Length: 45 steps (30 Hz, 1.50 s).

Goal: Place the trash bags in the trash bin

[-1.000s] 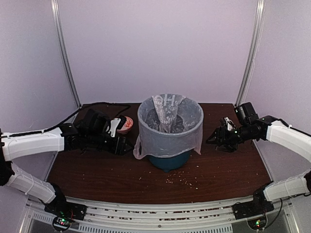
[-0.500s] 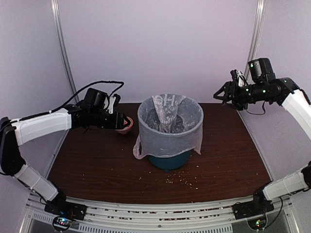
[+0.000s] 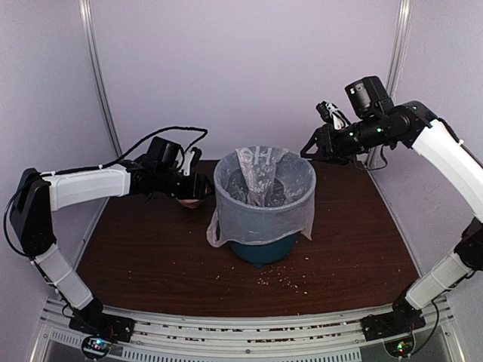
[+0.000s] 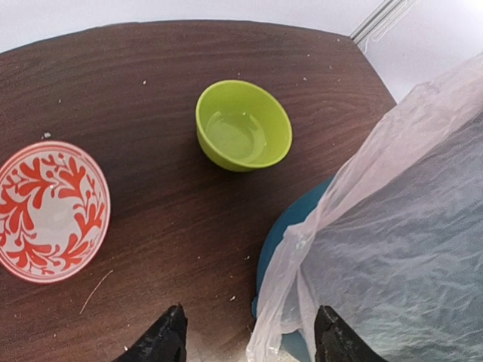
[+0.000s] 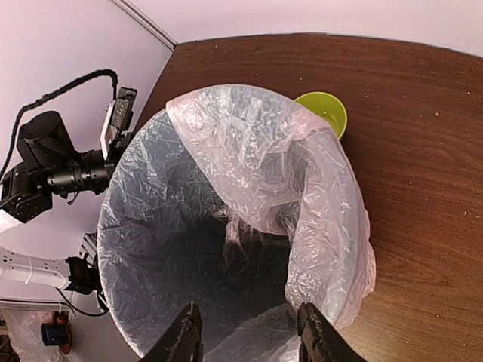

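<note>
Trash bag (image 3: 263, 215) lines the upright trash bin (image 3: 262, 250), mouth up, long axis vertical, edges draped over the rim. It sits below the right tool (image 5: 249, 335) and just right of the left tool (image 4: 249, 335); both tools parted, empty. Green bowl (image 4: 243, 126) ahead of the left tool on the worktop (image 4: 151, 68).

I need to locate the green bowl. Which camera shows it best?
Left wrist: the lime-green bowl sits whole on the table. Right wrist shows only part of it behind the bag; the top view shows none of it.
</note>
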### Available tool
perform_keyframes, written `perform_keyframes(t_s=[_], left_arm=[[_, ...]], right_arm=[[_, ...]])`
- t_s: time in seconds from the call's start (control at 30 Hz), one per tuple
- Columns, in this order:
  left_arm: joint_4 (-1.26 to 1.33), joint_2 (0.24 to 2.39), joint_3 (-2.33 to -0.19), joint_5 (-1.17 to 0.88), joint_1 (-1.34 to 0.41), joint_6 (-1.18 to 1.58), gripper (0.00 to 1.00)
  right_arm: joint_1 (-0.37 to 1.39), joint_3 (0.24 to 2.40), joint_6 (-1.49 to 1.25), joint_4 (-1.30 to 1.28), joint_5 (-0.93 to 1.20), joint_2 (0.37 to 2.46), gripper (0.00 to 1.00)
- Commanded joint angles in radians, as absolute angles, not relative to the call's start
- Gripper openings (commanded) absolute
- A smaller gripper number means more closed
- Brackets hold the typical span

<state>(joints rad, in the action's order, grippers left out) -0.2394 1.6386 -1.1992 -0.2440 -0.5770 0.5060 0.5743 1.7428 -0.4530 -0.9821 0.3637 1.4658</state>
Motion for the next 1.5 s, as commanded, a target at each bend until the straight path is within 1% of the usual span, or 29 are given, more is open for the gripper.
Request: perform_keyframes(t_s=[0.0,0.2,0.3,0.37,0.53,0.7,0.9,1.0,1.1,1.17,1.23,1.33,1.47], left_arm=[[-0.190,1.661,-1.262,-0.256,-0.575,0.491,0.59],[-0.199,1.752,-1.351,-0.243,-0.575,0.456,0.58],[-0.189,1.787,-1.388,-0.219,-0.579,0.417,0.57],[-0.166,1.809,-1.400,-0.222,-0.579,0.397,0.57],[-0.071,1.863,-1.406,-0.354,-0.585,0.358,0.57],[-0.042,1.889,-1.384,-0.389,-0.648,0.331,0.56],[0.012,1.858,-1.312,-0.400,-0.728,0.399,0.55],[0.006,1.822,-1.280,-0.398,-0.792,0.433,0.55],[0.033,1.771,-1.196,-0.386,-0.832,0.492,0.55],[0.035,1.723,-1.120,-0.339,-0.831,0.547,0.58],[-0.025,1.680,-1.074,-0.255,-0.828,0.582,0.62],[-0.100,1.622,-1.030,-0.210,-0.825,0.586,0.66],[-0.185,1.554,-0.990,-0.147,-0.819,0.579,0.68]], right_arm=[[0.598,1.794,-0.459,-0.975,0.341,1.475,0.41],[0.623,1.799,-0.485,-0.943,0.345,1.495,0.37],[0.632,1.798,-0.483,-0.948,0.348,1.505,0.33],[0.636,1.795,-0.482,-0.951,0.351,1.511,0.33],[0.640,1.785,-0.482,-0.947,0.363,1.517,0.32],[0.654,1.854,-0.469,-1.019,0.347,1.565,0.27],[0.697,1.913,-0.442,-1.083,0.323,1.609,0.25],[0.725,1.933,-0.404,-1.159,0.267,1.632,0.23],[0.741,1.938,-0.383,-1.229,0.254,1.633,0.22],[0.749,1.947,-0.382,-1.285,0.230,1.626,0.22],[0.764,1.951,-0.397,-1.339,0.208,1.611,0.21],[0.797,1.884,-0.404,-1.354,0.219,1.567,0.19],[0.817,1.763,-0.383,-1.305,0.225,1.553,0.16]])
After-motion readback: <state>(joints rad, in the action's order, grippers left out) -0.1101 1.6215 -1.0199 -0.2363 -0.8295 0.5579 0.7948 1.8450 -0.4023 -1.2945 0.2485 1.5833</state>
